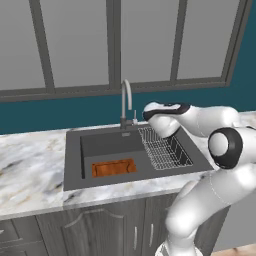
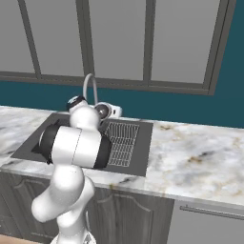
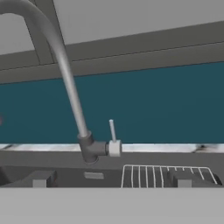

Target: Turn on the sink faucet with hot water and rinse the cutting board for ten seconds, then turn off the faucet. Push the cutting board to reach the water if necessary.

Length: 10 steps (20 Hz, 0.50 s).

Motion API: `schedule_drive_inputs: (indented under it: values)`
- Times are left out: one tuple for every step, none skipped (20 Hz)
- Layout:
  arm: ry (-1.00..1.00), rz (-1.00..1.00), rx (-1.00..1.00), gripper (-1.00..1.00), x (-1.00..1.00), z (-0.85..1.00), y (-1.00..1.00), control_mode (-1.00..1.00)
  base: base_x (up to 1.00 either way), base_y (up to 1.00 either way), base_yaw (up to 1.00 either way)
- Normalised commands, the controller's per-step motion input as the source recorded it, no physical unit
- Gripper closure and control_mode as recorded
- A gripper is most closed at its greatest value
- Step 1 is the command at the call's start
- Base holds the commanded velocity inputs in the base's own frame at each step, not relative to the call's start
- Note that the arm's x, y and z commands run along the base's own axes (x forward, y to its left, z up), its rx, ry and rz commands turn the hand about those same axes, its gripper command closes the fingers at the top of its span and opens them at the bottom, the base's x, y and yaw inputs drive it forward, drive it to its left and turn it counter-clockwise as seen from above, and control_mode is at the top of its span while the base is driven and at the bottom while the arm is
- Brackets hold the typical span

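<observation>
The sink faucet [image 1: 125, 97] rises as a grey gooseneck at the back rim of the dark sink [image 1: 72, 165]. In the hand view its spout [image 3: 65, 74] curves up to the left, and the small lever [image 3: 112, 130] stands upright beside the base. My gripper [image 3: 111, 180] is open, with its dark fingertips [image 3: 40, 179] spread wide, level with the lever and a short way in front of it, holding nothing. The orange-brown cutting board [image 1: 113, 167] lies flat in the left basin near the front wall. Water is out of view.
A silver wire dish rack [image 1: 165, 147] fills the right part of the sink, just below my hand. Marble counter [image 1: 30, 165] runs on both sides, with a teal wall and windows behind. My white arm [image 2: 76, 143] hides much of the basin in the right base view.
</observation>
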Motion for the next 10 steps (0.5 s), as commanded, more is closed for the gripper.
schedule_drive_inputs:
  values:
    - [0.0, 0.0, 0.0, -1.0, 0.32, -0.06, 0.0, -1.0, 0.0, 0.0, 0.0]
    - [0.0, 0.0, 0.0, -1.0, 0.29, -0.11, 0.0, -1.0, 0.0, 0.0, 0.0]
    - [0.0, 0.0, 0.0, -1.0, 0.31, -0.11, 0.0, -1.0, 0.0, 0.0, 0.0]
    - [0.0, 0.0, 0.0, -1.0, 0.3, -0.15, 0.0, -1.0, 0.0, 0.0, 0.0]
    - [-0.01, 0.0, 0.0, -1.0, 0.24, -0.17, 0.0, -1.0, 0.0, 0.0, 0.0]
    - [-0.03, 0.0, 0.0, -1.0, 0.11, -0.26, -0.01, -1.0, 0.0, 0.0, 0.0]
    - [-0.03, 0.0, 0.0, -1.0, 0.11, -0.33, 0.0, -1.0, 0.0, 0.0, 0.0]
    - [-0.06, 0.0, 0.0, -1.0, 0.09, -0.34, 0.0, -1.0, 0.0, 0.0, 0.0]
    - [-0.06, 0.0, 0.0, -1.0, 0.05, -0.33, 0.0, -1.0, 0.0, 0.0, 0.0]
    - [-0.06, 0.0, 0.0, -1.0, 0.02, -0.31, 0.0, -1.0, 0.0, 0.0, 0.0]
